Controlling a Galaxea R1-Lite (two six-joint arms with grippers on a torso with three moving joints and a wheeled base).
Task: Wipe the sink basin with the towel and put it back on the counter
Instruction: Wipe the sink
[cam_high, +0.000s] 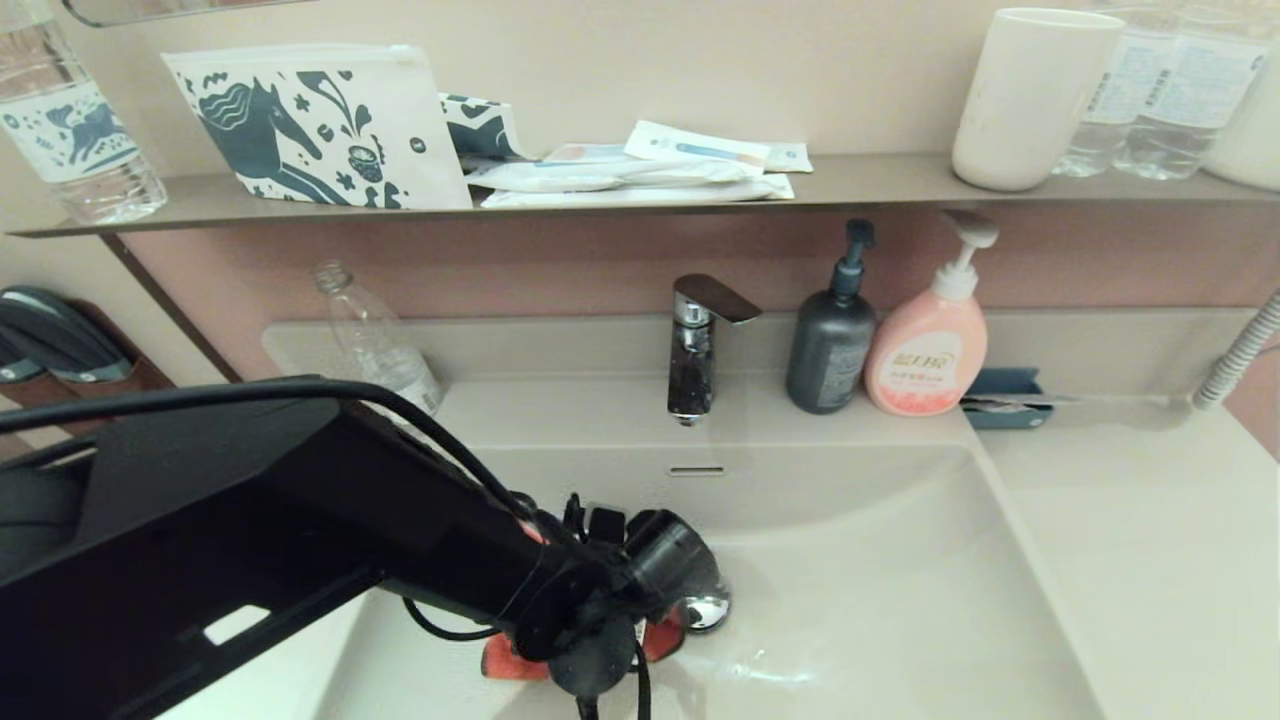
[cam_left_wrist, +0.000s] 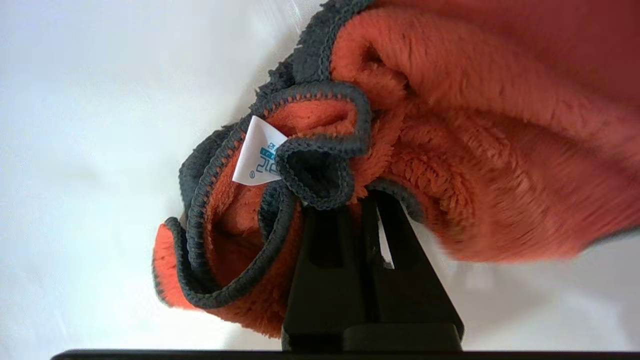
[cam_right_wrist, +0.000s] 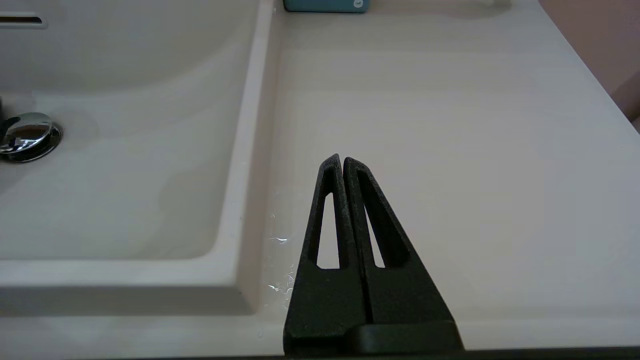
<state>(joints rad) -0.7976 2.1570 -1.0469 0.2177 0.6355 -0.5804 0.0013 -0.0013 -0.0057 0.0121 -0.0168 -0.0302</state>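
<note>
My left arm reaches down into the off-white sink basin (cam_high: 900, 600), just left of the chrome drain stopper (cam_high: 708, 610). The left gripper (cam_left_wrist: 357, 200) is shut on the bunched orange-red towel (cam_left_wrist: 450, 150), whose grey edging and white label show against the basin floor. In the head view only small orange bits of the towel (cam_high: 505, 660) peek out under the wrist. My right gripper (cam_right_wrist: 342, 159) is shut and empty, parked over the counter (cam_right_wrist: 450, 125) right of the basin; it does not show in the head view.
A chrome faucet (cam_high: 692, 345), a dark pump bottle (cam_high: 832, 345) and a pink soap bottle (cam_high: 930, 340) stand along the back ledge. A clear bottle (cam_high: 375, 340) stands back left, a small blue holder (cam_high: 1005, 398) back right. The wall shelf (cam_high: 880, 180) above carries a cup and pouches.
</note>
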